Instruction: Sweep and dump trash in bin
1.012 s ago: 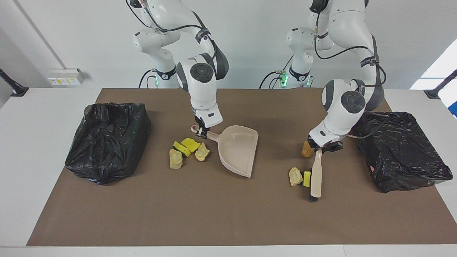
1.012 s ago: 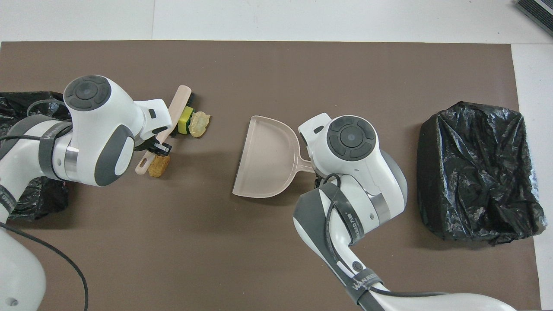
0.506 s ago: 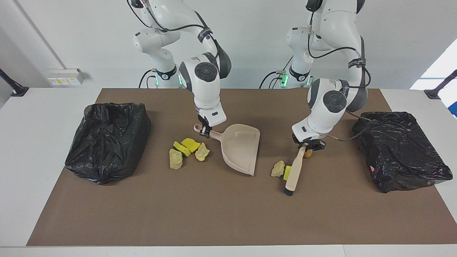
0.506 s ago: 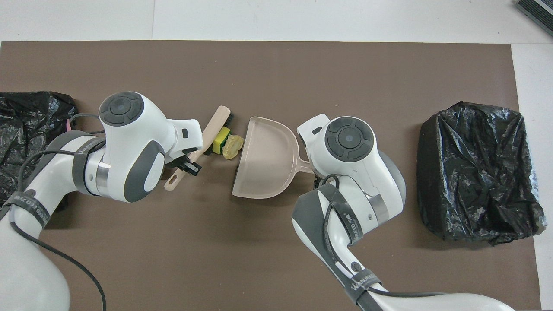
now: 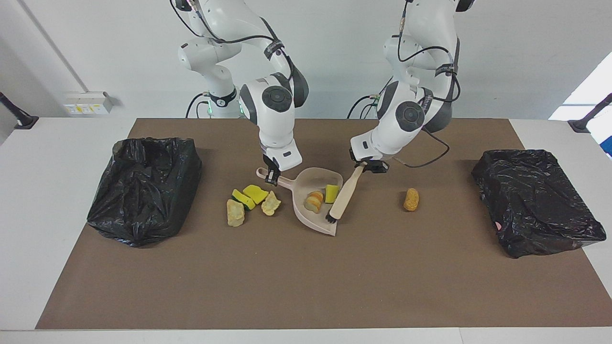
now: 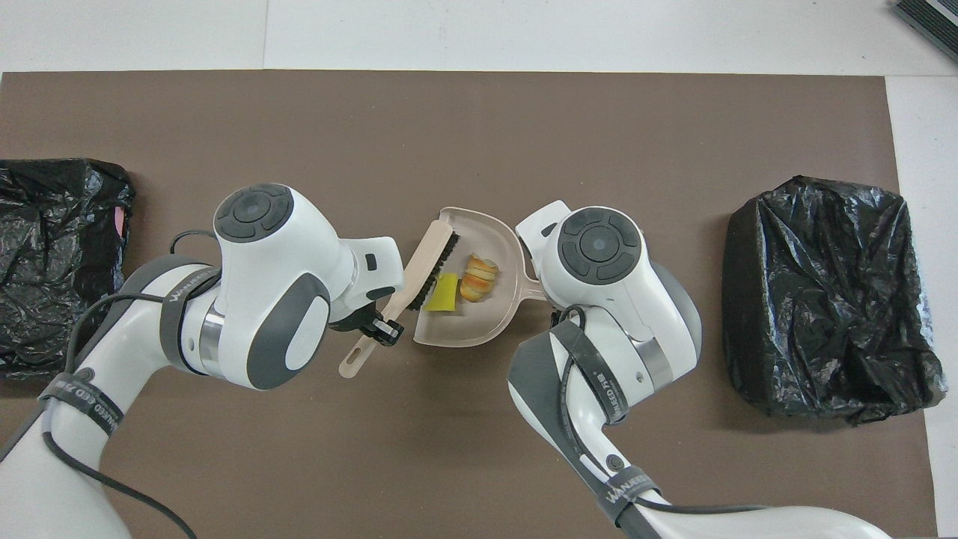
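Two trash pieces, a yellow sponge bit [image 5: 331,193] and a pale lump [image 5: 314,201], now lie inside the dustpan [image 5: 306,211]; half a second ago they sat on the mat just outside its mouth. The brush [image 5: 344,195], pinched at its handle by the left gripper [image 5: 368,165], has crossed the pan's lip. The right gripper [image 5: 270,178] stays clamped on the pan handle. The golden-brown lump [image 5: 411,199] lies bypassed, toward the left arm's bin [image 5: 535,200]. Four pieces [image 5: 252,202] wait beside the pan, toward the right arm's bin [image 5: 143,188]. First sweep looks done; dumping remains.
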Robot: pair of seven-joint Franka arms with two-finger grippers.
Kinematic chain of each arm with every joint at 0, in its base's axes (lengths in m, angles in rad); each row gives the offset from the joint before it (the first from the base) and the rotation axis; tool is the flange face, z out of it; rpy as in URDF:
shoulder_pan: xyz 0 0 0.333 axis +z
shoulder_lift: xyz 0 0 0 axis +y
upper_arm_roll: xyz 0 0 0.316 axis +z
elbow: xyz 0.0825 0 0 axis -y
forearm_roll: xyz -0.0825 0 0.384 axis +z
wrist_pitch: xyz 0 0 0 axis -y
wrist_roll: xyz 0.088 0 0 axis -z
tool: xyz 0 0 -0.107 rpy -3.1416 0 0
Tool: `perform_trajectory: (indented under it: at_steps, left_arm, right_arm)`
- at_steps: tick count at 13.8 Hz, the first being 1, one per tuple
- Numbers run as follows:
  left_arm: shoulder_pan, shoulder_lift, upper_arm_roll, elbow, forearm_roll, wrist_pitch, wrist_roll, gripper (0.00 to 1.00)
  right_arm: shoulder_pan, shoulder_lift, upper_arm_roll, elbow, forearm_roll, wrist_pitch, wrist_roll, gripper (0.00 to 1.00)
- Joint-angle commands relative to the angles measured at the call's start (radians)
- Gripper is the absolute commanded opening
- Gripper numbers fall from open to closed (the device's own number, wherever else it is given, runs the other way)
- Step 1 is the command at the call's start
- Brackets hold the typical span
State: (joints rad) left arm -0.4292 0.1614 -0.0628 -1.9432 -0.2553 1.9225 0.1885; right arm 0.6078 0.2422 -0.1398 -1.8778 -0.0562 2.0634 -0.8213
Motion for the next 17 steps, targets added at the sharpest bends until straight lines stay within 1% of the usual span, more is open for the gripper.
perform_trajectory:
  at_steps: [1,3,5,7,8,10,11,12,14,16,17]
  left_arm:
    - [-0.016,-0.086,0.012,-0.023,-0.018,-0.022,-0.084,0.0]
    - [0.015,-0.13,0.023,-0.026,-0.012,-0.081,-0.127,0.0]
    - [0.104,-0.163,0.024,-0.031,0.01,-0.135,-0.17,0.0]
    - [0.176,-0.166,0.024,-0.033,0.118,-0.148,-0.185,0.0]
    - [0.214,-0.166,0.024,-0.036,0.157,-0.139,-0.185,0.0]
    - [0.318,-0.157,0.024,-0.037,0.185,-0.132,-0.181,0.0]
    - [0.342,-0.152,0.024,-0.045,0.244,-0.128,-0.182,0.0]
    - [0.36,-0.157,0.024,-0.077,0.295,-0.114,-0.187,0.0]
    - [0.403,-0.192,0.024,-0.178,0.32,-0.03,-0.188,0.0]
    - [0.394,-0.212,0.023,-0.271,0.32,0.045,-0.239,0.0]
    - [0.371,-0.201,0.02,-0.29,0.32,0.085,-0.31,0.0]
  right_arm:
    - [-0.008,-0.011,0.005,-0.014,-0.027,-0.003,-0.027,0.0]
    - [-0.008,-0.011,0.006,-0.014,-0.027,0.001,-0.025,0.0]
    - [-0.01,-0.011,0.006,-0.014,-0.025,0.004,-0.025,0.0]
    - [-0.008,-0.011,0.006,-0.014,-0.024,0.004,-0.022,0.0]
    - [-0.008,-0.011,0.006,-0.012,-0.022,0.004,-0.016,0.0]
    - [-0.007,-0.011,0.006,-0.014,-0.022,0.004,-0.012,0.0]
    - [-0.007,-0.011,0.006,-0.014,-0.022,0.004,-0.012,0.0]
    - [-0.007,-0.011,0.006,-0.014,-0.022,0.004,-0.012,0.0]
    - [-0.007,-0.011,0.006,-0.014,-0.022,0.004,-0.012,0.0]
    - [-0.007,-0.011,0.006,-0.012,-0.02,0.004,-0.012,0.0]
    - [-0.007,-0.011,0.006,-0.012,-0.02,0.004,-0.012,0.0]
